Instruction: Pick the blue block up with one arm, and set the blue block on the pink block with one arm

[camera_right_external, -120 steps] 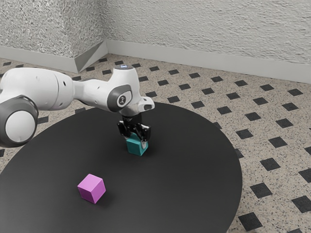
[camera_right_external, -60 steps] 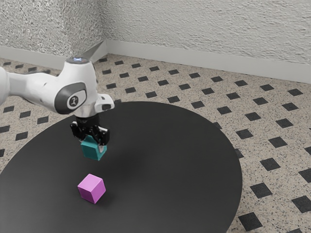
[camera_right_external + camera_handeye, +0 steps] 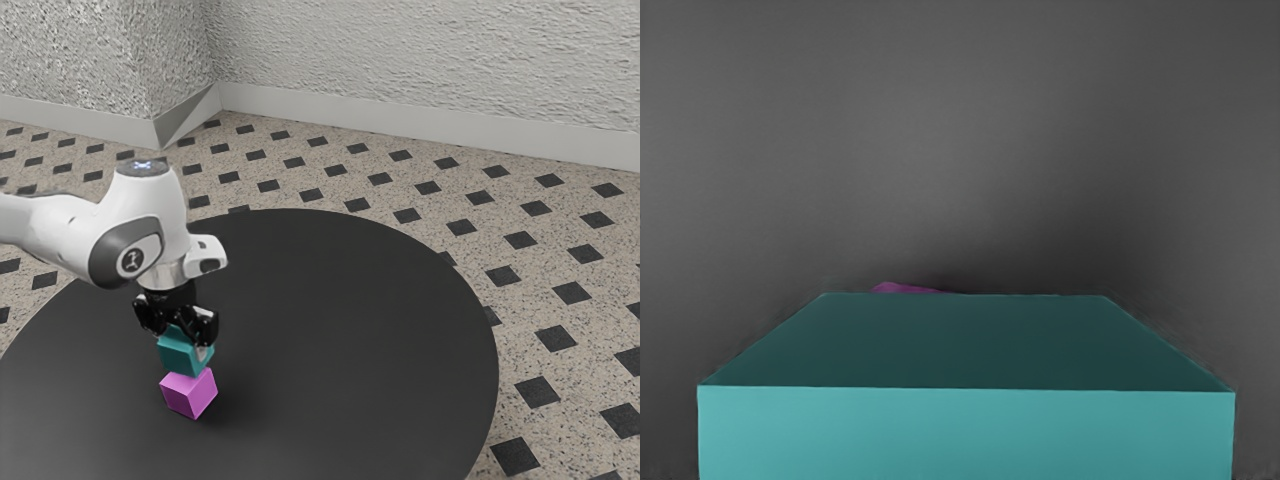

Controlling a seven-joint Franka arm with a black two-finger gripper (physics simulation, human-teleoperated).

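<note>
The hand (image 3: 180,335) pinches the blue block (image 3: 177,353) from two sides, its black fingers (image 3: 204,330) pressed against opposite faces of the block's upper part. The arm (image 3: 95,240) comes in from the exterior view's left, bends at a white and grey joint and points the hand straight down. The blue block, more teal than blue in colour, sits directly over the pink block (image 3: 188,392). As far as the exterior view shows, its underside meets the pink block's top face, but I cannot tell whether the two touch or are slightly apart. The pink block stands flat on the round black desk (image 3: 360,330), well away from the desk's edge on the exterior view's left. It is well apart from the far edge and from the edge on the exterior view's right.

In the wrist view the blue block (image 3: 960,400) lies just under the hand, with its top face and one side face showing. A thin sliver of the pink block (image 3: 902,288) peeks out beyond its far edge. Past it lies the dark surface of the desk (image 3: 960,130).

Around the desk is a speckled floor (image 3: 520,200) with small black tiles, and a rough grey wall (image 3: 420,50) with a pale baseboard (image 3: 420,118).
</note>
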